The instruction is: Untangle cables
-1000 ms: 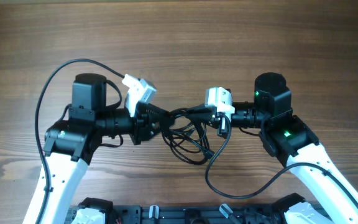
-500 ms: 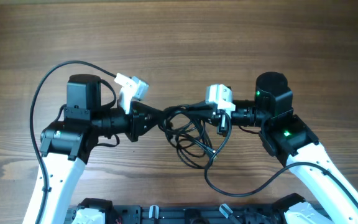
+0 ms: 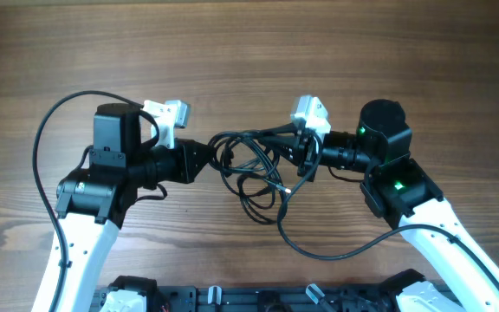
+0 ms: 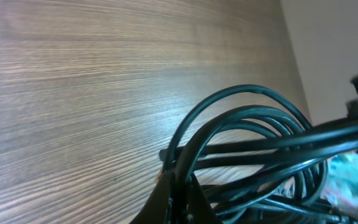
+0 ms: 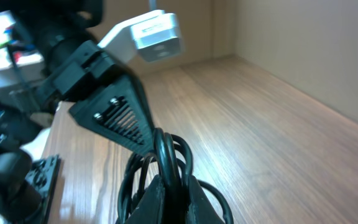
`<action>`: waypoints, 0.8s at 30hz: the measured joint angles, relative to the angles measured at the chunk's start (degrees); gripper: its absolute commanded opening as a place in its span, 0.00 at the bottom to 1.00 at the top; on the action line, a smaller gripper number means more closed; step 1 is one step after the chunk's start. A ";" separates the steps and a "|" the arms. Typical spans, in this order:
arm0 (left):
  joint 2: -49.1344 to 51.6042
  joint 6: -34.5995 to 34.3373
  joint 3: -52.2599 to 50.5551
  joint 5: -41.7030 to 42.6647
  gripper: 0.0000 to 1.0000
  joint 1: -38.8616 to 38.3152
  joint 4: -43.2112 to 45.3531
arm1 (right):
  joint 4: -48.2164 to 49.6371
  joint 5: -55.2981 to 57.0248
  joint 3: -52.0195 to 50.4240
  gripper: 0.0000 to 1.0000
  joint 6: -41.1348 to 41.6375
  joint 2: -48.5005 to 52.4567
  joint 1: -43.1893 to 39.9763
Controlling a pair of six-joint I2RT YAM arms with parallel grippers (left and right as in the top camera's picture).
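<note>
L pincer [image 3: 204, 161] & R pincer [image 3: 297, 158] each clamp cables [image 3: 251, 178], tangle strung btwn them.

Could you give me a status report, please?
Left gripper, right gripper: shut on cables. Loops tangled between them, not undone. Right arm's wire loops nearby.

Strung over the middle of the brown wooden table [image 3: 249, 52] as a tangle of thin black flexible cables [image 3: 254, 173]. Clamped leftward in the black two-finger left gripper [image 3: 208, 157], rightward in the black two-finger right gripper [image 3: 294, 159].
</note>
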 measured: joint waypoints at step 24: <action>-0.04 -6.25 0.79 -4.42 0.04 0.00 -0.66 | 4.15 17.68 0.00 0.04 40.41 0.04 1.01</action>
